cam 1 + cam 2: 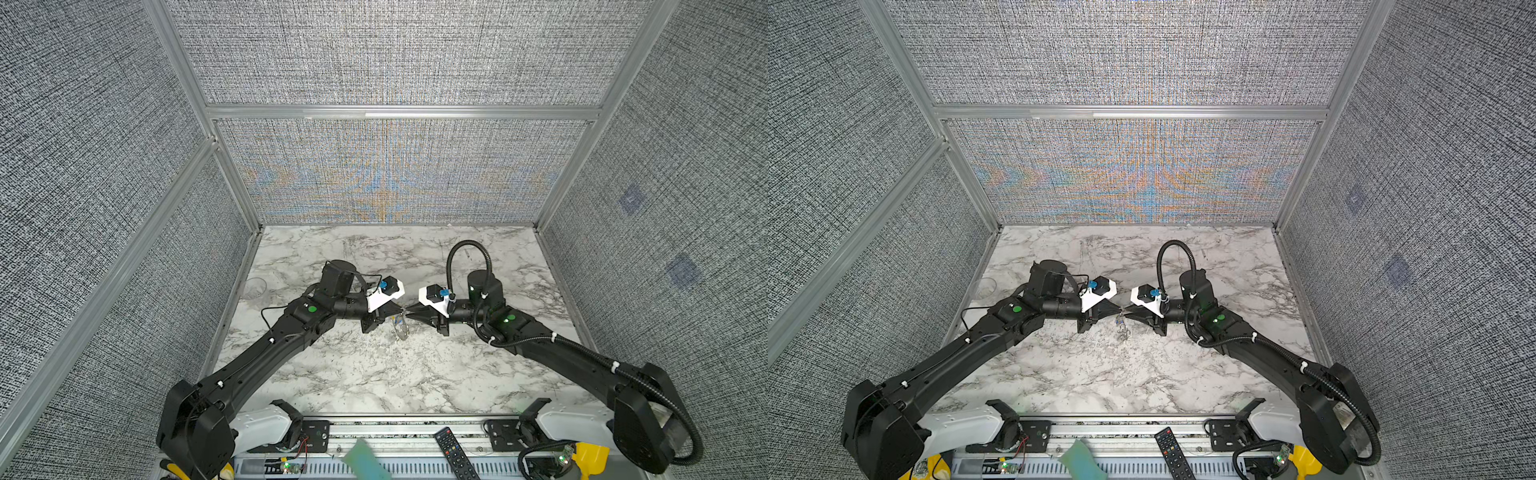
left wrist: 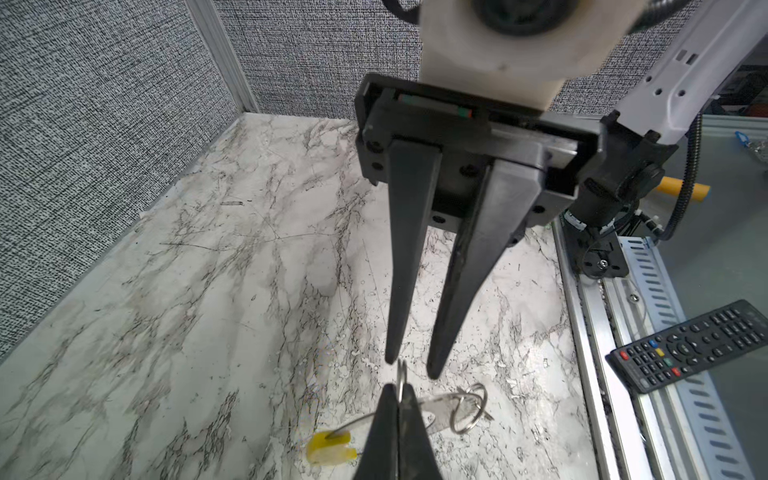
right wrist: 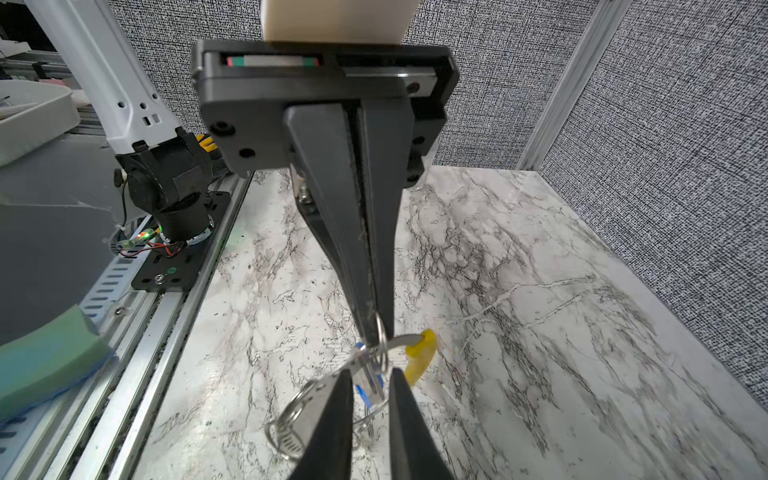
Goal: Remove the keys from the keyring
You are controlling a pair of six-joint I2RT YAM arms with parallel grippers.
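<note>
**Hands meet over the keys.** Two hands come tip to tip above the marble worktop (image 1: 374,374), with the job at the working-off stage. The left hand (image 3: 372,321) is clamped shut on the small metal ring (image 2: 402,373) of the keyring (image 3: 420,353) and appears to hold the whole bunch off the worktop. The loop's yellow section (image 2: 328,451) hangs just beside and below its fingertips.

The keys (image 3: 365,374), one showing a blue head, dangle from that ring right under the left hand's tips. They hang just beyond and below the fingertips of the right hand (image 2: 413,368), whose jaws stand narrowly parted and seem to grip nothing. In both top views the bunch hangs directly beneath the point where the two hands meet.

Neither key looks free of the ring yet. The next move likely calls for the right hand to close on a single key near its head. It would then walk that key round the ring's coil to the split end, with the left hand holding the ring steady. A thin, springy ring leaves little margin.
</note>
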